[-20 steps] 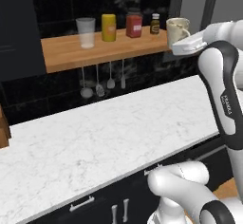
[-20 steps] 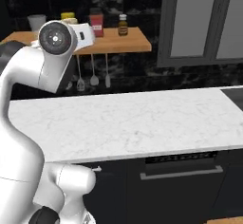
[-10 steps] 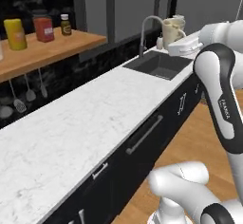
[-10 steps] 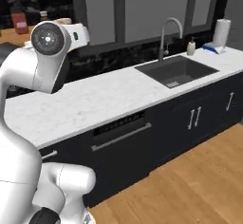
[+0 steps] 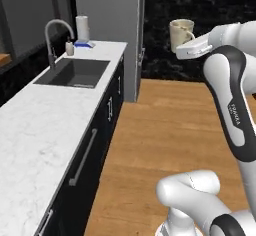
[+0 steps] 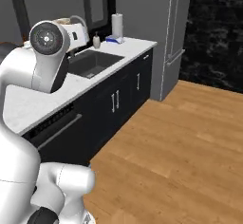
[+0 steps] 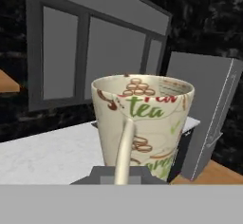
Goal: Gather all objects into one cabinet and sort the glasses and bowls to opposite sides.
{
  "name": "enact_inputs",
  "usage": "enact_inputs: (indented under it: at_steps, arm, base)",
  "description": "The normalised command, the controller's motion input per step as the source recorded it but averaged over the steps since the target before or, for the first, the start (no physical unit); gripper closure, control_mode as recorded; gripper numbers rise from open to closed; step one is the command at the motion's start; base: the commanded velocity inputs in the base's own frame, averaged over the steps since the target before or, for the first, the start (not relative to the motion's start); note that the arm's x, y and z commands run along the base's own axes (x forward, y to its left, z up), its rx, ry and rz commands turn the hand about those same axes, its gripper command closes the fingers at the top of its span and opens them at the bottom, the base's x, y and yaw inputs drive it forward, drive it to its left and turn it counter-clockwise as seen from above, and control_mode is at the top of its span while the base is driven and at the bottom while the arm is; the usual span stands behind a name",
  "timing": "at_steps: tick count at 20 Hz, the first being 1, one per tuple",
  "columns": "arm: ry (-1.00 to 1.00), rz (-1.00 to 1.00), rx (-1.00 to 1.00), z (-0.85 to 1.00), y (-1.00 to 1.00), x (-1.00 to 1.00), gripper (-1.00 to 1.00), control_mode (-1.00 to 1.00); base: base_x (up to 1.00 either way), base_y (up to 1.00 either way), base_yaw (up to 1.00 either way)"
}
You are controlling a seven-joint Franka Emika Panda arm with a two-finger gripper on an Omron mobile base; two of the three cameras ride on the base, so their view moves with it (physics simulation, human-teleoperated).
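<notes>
The whole scene has swung round in the last sec: that's the base turning, not the kitchenware moving. 1 sec back both base cams faced the wooden wall shelf with the glasses and jar on it; half a sec back the sink was sliding in; now I'm looking along the white marble counter [image 5: 35,130] towards the dark sink basin [image 5: 72,72] with its curved steel tap [image 5: 54,32], a white paper-towel roll [image 5: 82,27] at the far end and the tall grey fridge [image 5: 120,30] beyond, wood floor open to the right. What hasn't changed is the load: the cream patterned cup with "tea" lettering [image 5: 180,34] still rides upright at the gripper [image 5: 189,50], well above the floor and apart from the counter. Hand cam puts the cup [image 7: 142,123] right up against the lens; the claw looks clamped tight on it, prob pinching the handle, with the tips themselves in view at the bottom. In the right base cam the wrist [image 6: 71,31] shows in front of the counter near the sink, cup mostly hidden behind the arm. My read: pick is done, we're in transit, and the shelf is almost out of frame. I can spot the black cabinet with the long pale bar handle now, but the base prob needs more driving before any placement; 1 glass in hand, the rest not yet gathered.
</notes>
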Motion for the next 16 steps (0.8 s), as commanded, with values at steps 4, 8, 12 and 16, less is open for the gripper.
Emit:
enact_inputs:
  at_steps: [4, 8, 12, 16]
  arm:
    - [0.00, 0.00, 0.00, 0.00, 0.00, 0.00, 1.00, 1.00]
    - [0.00, 0.00, 0.00, 0.00, 0.00, 0.00, 1.00, 1.00]
    - [0.00, 0.00, 0.00, 0.00, 0.00, 0.00, 1.00, 1.00]
    - [0.00, 0.00, 0.00, 0.00, 0.00, 0.00, 1.00, 1.00]
  base:
    - [0.00, -0.81, -0.64]
    - [0.04, -0.67, -0.64]
    - [0.56, -0.34, -0.53]
    - [0.98, -0.01, -0.46]
